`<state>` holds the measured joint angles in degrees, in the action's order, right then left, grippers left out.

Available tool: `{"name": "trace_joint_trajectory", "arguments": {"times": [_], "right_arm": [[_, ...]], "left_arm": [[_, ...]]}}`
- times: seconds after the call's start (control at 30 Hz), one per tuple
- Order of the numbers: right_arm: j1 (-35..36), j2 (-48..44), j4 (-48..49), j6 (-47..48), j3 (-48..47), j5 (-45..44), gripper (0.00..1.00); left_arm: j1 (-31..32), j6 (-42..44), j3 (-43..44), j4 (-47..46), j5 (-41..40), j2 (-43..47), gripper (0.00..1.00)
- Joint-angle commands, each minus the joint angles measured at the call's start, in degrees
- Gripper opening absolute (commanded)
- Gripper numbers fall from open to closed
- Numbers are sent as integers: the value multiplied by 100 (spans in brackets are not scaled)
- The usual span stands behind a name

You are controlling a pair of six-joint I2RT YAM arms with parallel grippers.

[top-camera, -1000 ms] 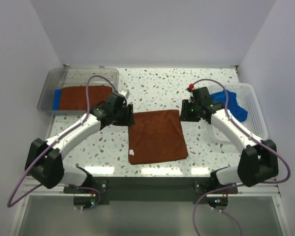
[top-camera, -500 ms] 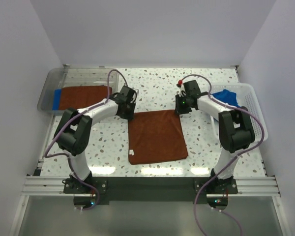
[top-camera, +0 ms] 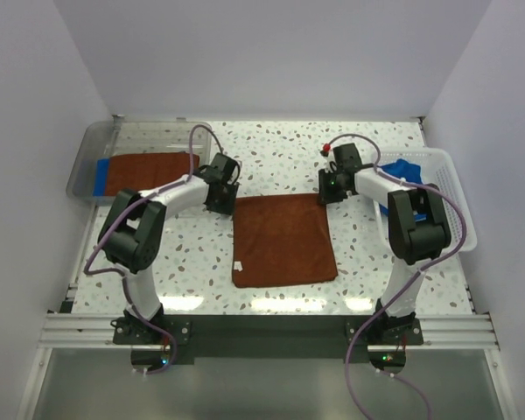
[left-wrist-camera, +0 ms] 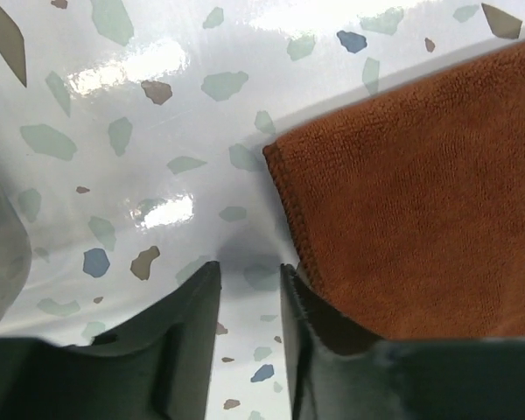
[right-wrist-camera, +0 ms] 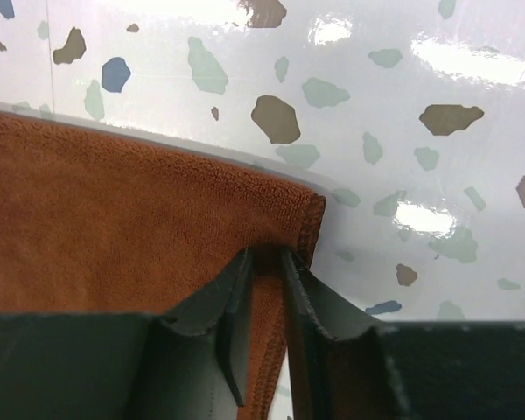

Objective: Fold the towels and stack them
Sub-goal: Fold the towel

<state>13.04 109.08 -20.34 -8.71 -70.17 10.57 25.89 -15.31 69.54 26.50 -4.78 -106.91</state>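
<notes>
My right gripper (right-wrist-camera: pixel 265 260) stands slightly open over the far right corner of the rust-brown towel (top-camera: pixel 283 241), which lies flat in the middle of the table (top-camera: pixel 271 149); my left gripper (left-wrist-camera: pixel 248 273) stands slightly parted over bare tabletop at the far left corner, one finger overlapping the hem

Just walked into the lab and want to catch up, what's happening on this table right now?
Two robot arms are working on a brown towel lying flat in the middle. Both reach to its far corners: the right hand is slightly open over the right corner, while the left hand sits beside the left corner, its gap over bare table. A folded brown towel lies on a blue one in the clear tray; another blue towel is in the white basket.
</notes>
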Motion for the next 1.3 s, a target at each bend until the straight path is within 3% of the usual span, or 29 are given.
{"name": "trace_joint_trajectory", "arguments": {"times": [0.0, 0.2, 0.3, 0.37, 0.7, 0.87, 1.27], "right_arm": [[-38, -510, -242, 589, -295, -134, 27], [-38, -432, -1129, 1959, -998, -55, 40], [-47, -151, -1569, 2566, -1340, 50, 44], [-47, 68, -1815, 2960, -1603, 296, 53], [-47, 965, -2685, 4280, -2659, 921, 54], [-47, 1388, -3107, 4720, -3116, 973, 47], [-56, 1915, -3371, 5011, -3345, 938, 43]], "left_arm": [[-31, 274, 288, 48, -50, 425, 42], [-40, 1361, 841, 39, 169, 409, 68], [-75, 1855, 1158, 101, 451, 111, 74], [-110, 2250, 1395, 232, 888, -39, 74], [-269, 3517, 2195, 671, 2261, -1023, 67], [-277, 3886, 2529, 997, 2420, -1358, 59], [-357, 4115, 2714, 1278, 2596, -1877, 50]]}}
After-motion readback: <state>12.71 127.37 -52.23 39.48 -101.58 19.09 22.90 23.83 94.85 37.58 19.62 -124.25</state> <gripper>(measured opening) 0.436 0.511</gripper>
